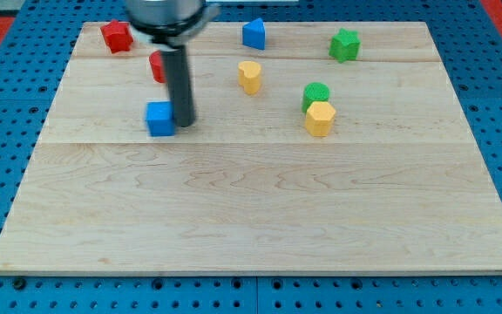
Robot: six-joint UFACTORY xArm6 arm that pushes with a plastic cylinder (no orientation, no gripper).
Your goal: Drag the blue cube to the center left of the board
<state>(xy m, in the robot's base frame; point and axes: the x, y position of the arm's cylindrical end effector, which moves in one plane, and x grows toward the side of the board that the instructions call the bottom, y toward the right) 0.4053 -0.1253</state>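
Observation:
The blue cube sits on the wooden board, left of the middle and in the upper half. My tip stands just to the cube's right, touching or nearly touching its right side. The dark rod rises from there to the view's top and hides part of a red block behind it.
A red block lies at the top left. A second blue block lies at the top centre, a green star-like block at the top right. A yellow block lies midway from left to right; a green round block and a yellow hexagonal block lie right of centre.

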